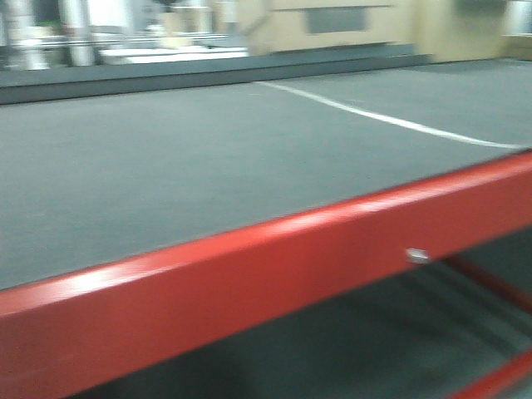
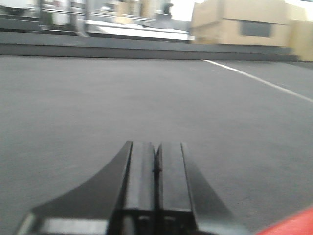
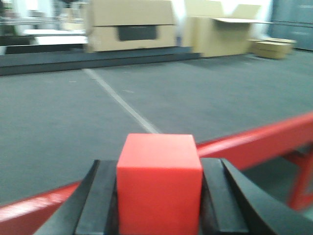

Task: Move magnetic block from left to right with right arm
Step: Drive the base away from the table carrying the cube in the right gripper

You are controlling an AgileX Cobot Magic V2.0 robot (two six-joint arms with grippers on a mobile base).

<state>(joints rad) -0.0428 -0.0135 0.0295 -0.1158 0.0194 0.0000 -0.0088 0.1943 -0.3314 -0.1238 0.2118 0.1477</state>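
Matte magnetic block (image 3: 159,183); glossy red table edge (image 1: 249,274).

Grey matte counter (image 1: 166,166), glossy red near edge (image 1: 249,266); white line (image 1: 391,120) crossing it; cardboard boxes (image 3: 132,24) beyond far edge, blurred.

grey mat (image 3: 73,112) lies open ahead; a red rail (image 3: 254,142) crosses just beyond the right gripper (image 3: 159,169), cardboard boxes (image 3: 132,24) far behind.

Red matte magnetic block (image 3: 159,186): plain cube, upright, clamped between dark sides of right pincer (image 3: 159,169).
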